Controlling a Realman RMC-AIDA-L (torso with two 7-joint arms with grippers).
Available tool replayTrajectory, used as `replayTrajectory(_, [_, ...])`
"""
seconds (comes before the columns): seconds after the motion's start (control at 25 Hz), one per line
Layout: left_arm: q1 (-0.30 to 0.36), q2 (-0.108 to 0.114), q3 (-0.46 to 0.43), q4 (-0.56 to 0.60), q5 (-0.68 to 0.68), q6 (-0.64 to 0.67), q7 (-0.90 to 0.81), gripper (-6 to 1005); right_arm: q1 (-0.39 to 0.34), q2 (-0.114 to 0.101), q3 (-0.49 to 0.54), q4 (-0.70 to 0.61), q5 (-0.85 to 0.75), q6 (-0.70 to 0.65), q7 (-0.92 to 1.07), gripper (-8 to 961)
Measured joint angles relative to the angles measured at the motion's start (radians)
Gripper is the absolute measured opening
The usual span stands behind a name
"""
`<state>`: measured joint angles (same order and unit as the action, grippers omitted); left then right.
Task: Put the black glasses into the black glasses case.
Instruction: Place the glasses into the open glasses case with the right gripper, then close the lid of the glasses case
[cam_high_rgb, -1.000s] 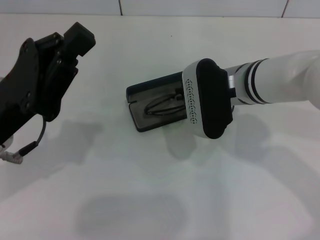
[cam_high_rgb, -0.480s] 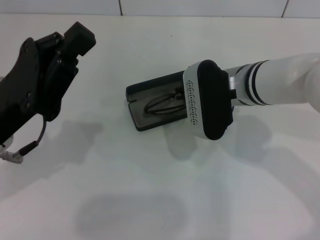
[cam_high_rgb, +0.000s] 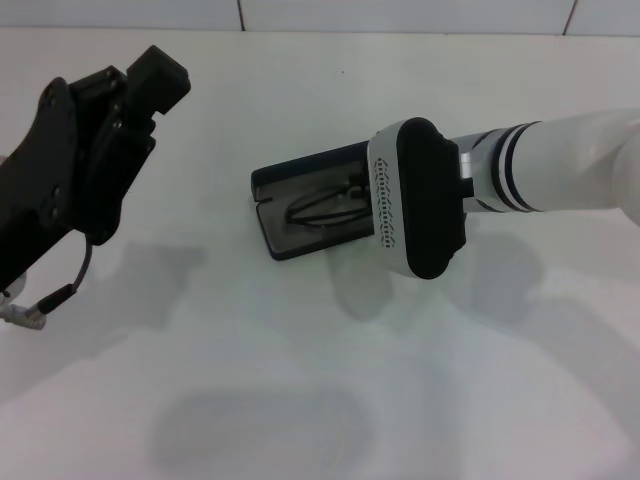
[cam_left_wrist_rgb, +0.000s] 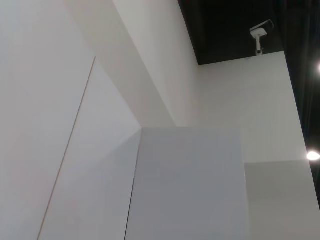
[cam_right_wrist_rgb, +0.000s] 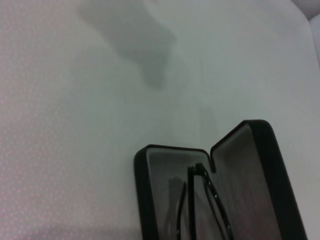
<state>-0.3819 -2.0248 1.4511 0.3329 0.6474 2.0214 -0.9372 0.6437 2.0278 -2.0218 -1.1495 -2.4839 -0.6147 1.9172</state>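
1. Head view: the rectangular hard black glasses case with grey lining (cam_high_rgb: 308, 212) lies open on the white table (cam_high_rgb: 330, 390), toward the table's far edge and about midway along it. The thin black-framed glasses (cam_high_rgb: 325, 211) lie inside it, folded as far as I can tell. The right gripper (cam_high_rgb: 415, 200) hangs over the case's right end, its housing hiding its fingers, so I cannot tell whether it is released or clenched. The left gripper (cam_high_rgb: 95, 150) is parked high near the table's left edge, well apart from the case; I cannot tell its state either.

2. Left wrist view: only walls and ceiling show, nothing of the task.

3. Right wrist view: the glasses (cam_right_wrist_rgb: 202, 202) rest in the lined tray of the case (cam_right_wrist_rgb: 145, 195), and the lid stands up beside them.

4. Judgement: the placing looks nearly done. To finish well, the right gripper should let go fully and rise straight up, so that no temple arm snags and drags the frame out.
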Motion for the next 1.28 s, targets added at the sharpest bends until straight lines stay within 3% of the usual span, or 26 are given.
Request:
replayTrajectory(0.48, [0.003,0.000,0.000,0.000,0.000,0.003,0.000,34,-0.009,0.000,-0.002,-0.013,0.002,0.000,0.003,189])
replayTrajectory(1.28, [0.011,0.001,0.000,0.000,0.000,0.007,-0.001,34,-0.123,0.000,0.007,-0.137,-0.006,-0.008,-0.001,189])
